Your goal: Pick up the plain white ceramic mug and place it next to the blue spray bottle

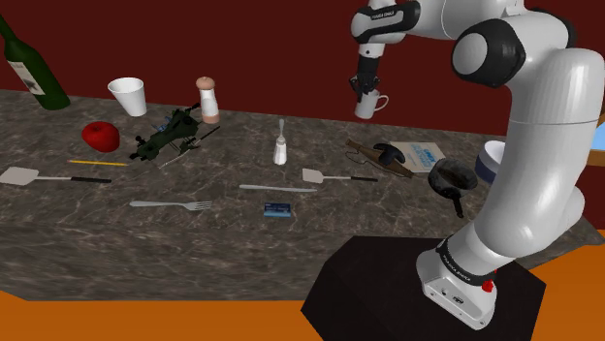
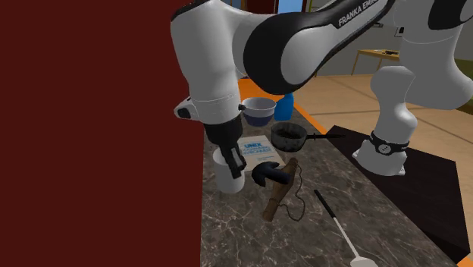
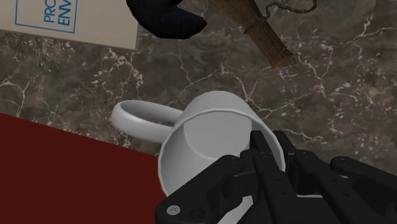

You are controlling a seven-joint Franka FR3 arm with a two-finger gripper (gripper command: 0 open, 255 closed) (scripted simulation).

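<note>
**Mug held above worktop**

A dark red wall (image 1: 242,48) backs the dark, white-veined marble worktop (image 1: 242,232). The arm (image 2: 326,30) is lettered "FRANKA EMI". The paper (image 3: 76,19) reads "PRO", "ENV". The white mug (image 1: 370,107) hangs above the worktop near the wall, with the gripper (image 1: 363,94) pinching its rim.

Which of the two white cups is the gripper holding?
The handled mug, clasped at its rim by the gripper; the handleless tapered cup stands free on the counter near the green bottle.
</note>
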